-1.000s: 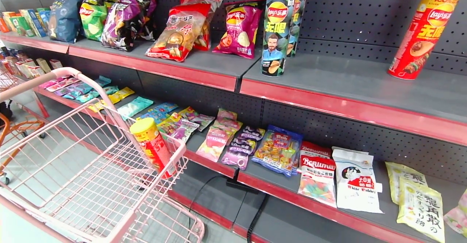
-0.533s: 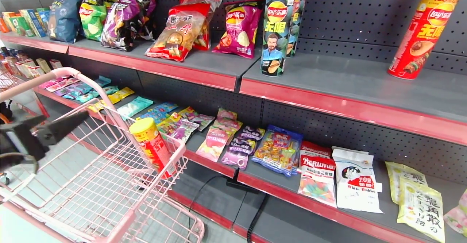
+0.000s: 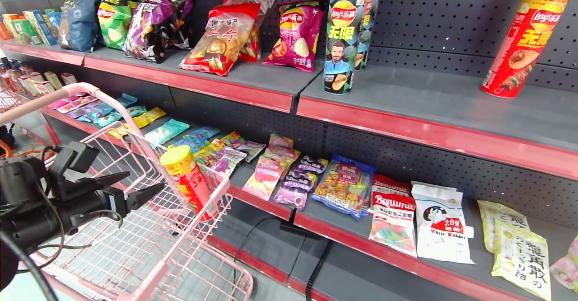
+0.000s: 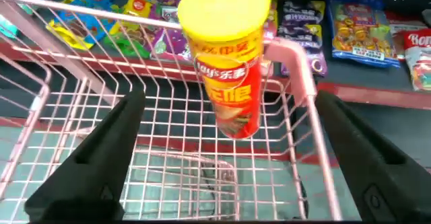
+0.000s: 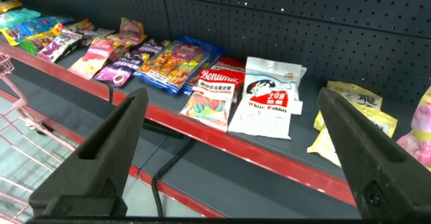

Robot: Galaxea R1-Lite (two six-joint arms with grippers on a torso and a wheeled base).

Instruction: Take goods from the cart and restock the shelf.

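We are holding the left gripper (image 3: 145,181) spread wide above the basket of the pink cart (image 3: 152,271), with nothing between its fingers. It is pointing at the red chip can (image 3: 187,181), the 1 item in the cart, which is standing slightly tilted against the front corner, near the fingertips toward 3 o'clock in the head view. The jaws are gaping wider than the can, which we judge suits closing around its body below the yellow lid.

The right gripper (image 5: 230,93) is likewise spread and empty, hanging before the lower candy shelf (image 3: 343,240), well apart from the cart.

At 2 o'clock a matching red can (image 3: 526,43) is leaning on the upper shelf (image 3: 429,97) with bare space beside it, so we are reading that as the likely destination.
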